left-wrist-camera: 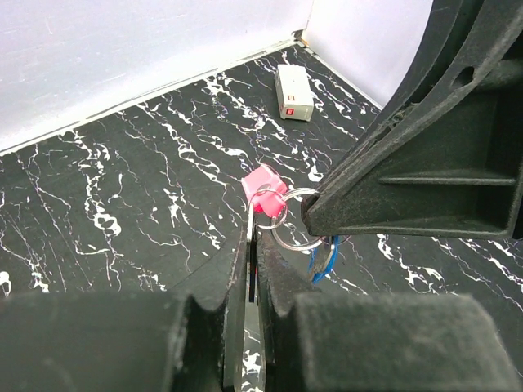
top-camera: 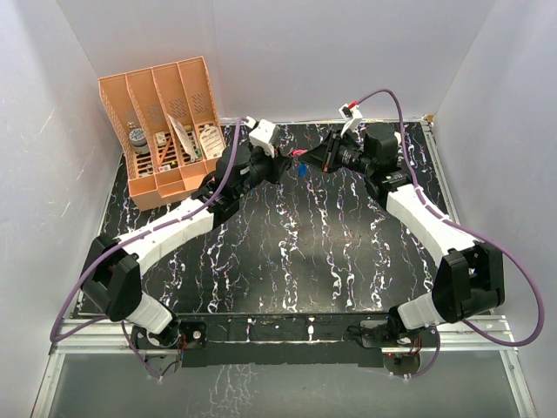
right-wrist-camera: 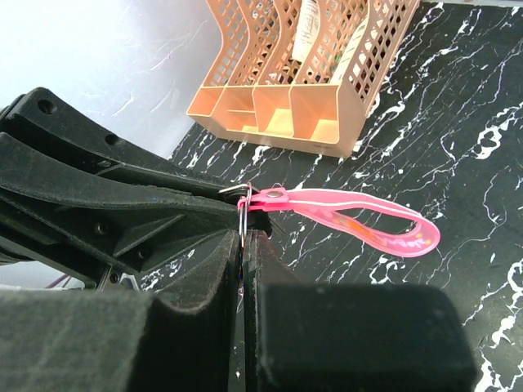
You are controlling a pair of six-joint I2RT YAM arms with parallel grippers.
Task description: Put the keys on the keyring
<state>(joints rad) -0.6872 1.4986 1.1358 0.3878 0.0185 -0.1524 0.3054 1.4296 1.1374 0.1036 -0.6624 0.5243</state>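
Left gripper (left-wrist-camera: 254, 255) sits closest in its own wrist view: jaws clenched on a thin metal edge right under the pink end of the keyring (left-wrist-camera: 263, 186). Ring wire or key blade, can't tell from this angle. Right gripper (right-wrist-camera: 243, 245) is also clamped, pinching the split ring (left-wrist-camera: 292, 247) edge-on. Both meet above the far middle of the table (top-camera: 287, 261). Keyring is held up between them, strap loop hanging free toward the table. Blue key (left-wrist-camera: 323, 257) dangles just below the right finger, beside the ring; threaded or nearly so, not sure. Dark key: can't find it for certain.

Handling, my read: everything here is light. Strap is soft and floppy, so no use as a grip point, it'll swing. Ring is stiff, springy wire, thin and slick, likely to twist or pop out of flat pads. Hold it across the wire close to the split and leave the gap exposed. Keys are tiny and rigid: grab the head, feed the hole onto the wire end.
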